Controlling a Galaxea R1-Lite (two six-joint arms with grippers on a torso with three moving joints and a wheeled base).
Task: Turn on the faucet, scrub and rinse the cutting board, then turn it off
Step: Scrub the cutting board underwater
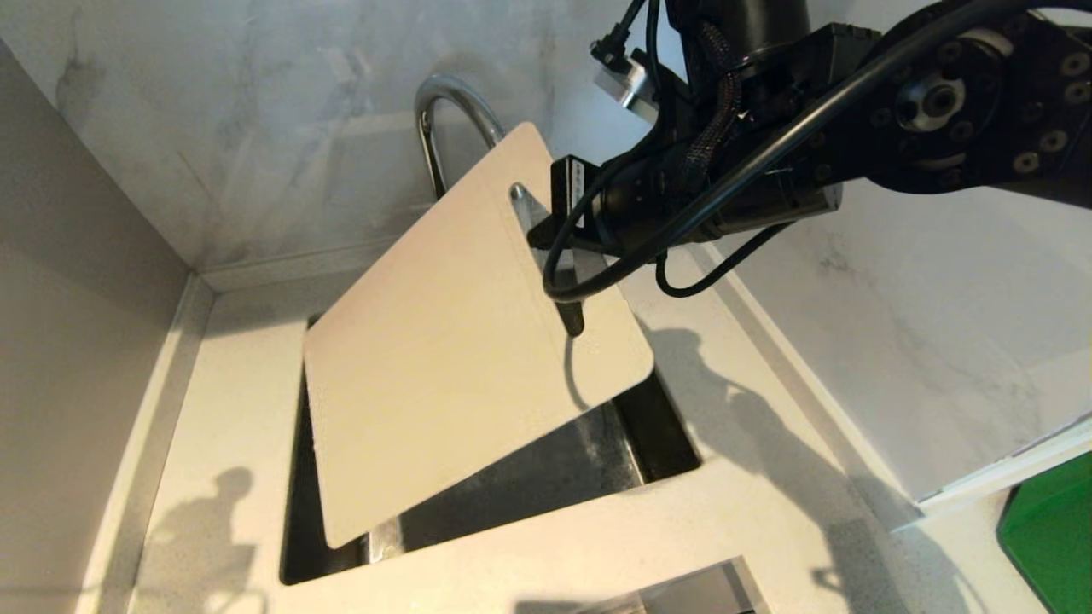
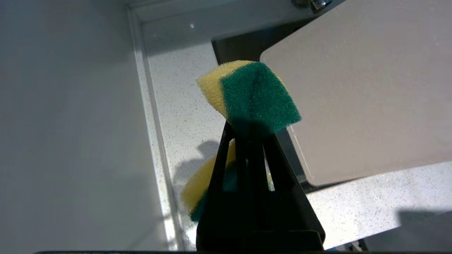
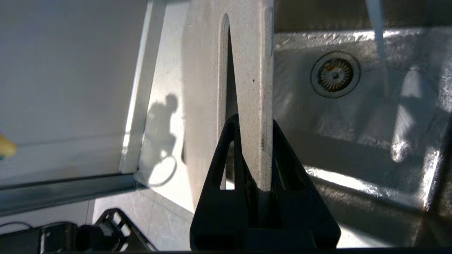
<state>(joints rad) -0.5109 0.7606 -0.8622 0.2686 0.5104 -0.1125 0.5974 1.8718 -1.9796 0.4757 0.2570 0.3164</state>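
1. Beige cutting board hangs tilted over the sink, right claw clamped on the strip beside its handle slot; narrow hold w/ lots of overhang, so it may twist or slip under scrub pressure.
2. Left claw is pinched tight on a yellow-green sponge, near the board's lower corner, not touching; it grips the sponge's edge only, so sponge could pull out.
3. Chrome faucet sits behind the board; swinging board may knock it.
4. Water stream seems to be running; splash onto table likely.

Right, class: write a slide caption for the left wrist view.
Left gripper holds a yellow-green sponge beside the tilted cutting board.
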